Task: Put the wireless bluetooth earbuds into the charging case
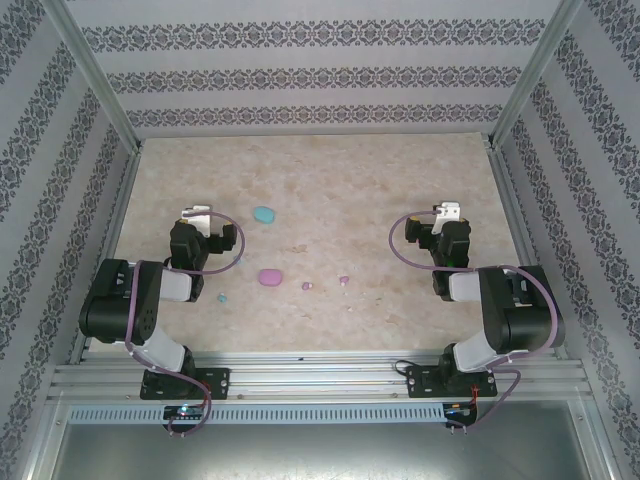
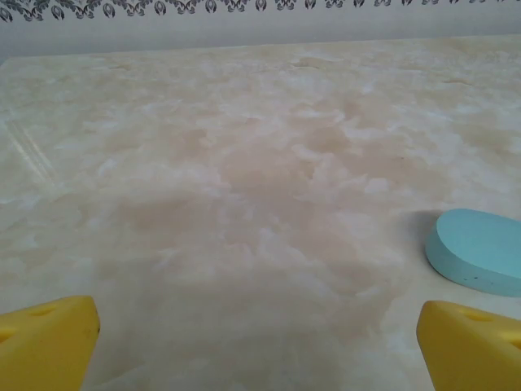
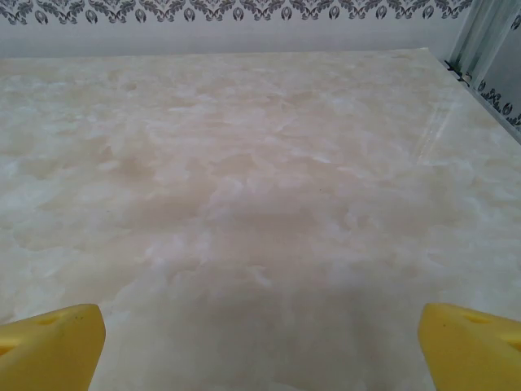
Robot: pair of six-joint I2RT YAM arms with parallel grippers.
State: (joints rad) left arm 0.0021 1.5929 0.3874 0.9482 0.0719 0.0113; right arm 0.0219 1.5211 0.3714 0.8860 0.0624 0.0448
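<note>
Pink earbud [image 1: 308, 286] and second pink earbud [image 1: 344, 280] seen loose on desk [image 1: 400, 170], right of pink case [image 1: 269, 277]; blue earbud [image 1: 222, 298] left of it. Turquoise case [image 1: 263, 214] farther back. Nothing inserted yet. Left end effector [image 1: 197, 213] and right end effector [image 1: 448, 211] spread apart, nothing held.

Beige marbled tabletop [image 1: 400, 190]; damask-striped walls [image 1: 300, 70] on three sides; aluminium rail [image 1: 320, 380] along near edge.

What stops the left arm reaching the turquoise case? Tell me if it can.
Probably yes: nothing seems to stop it. The left gripper is open, and the turquoise case lies close ahead to its right, with bare table between.
</note>
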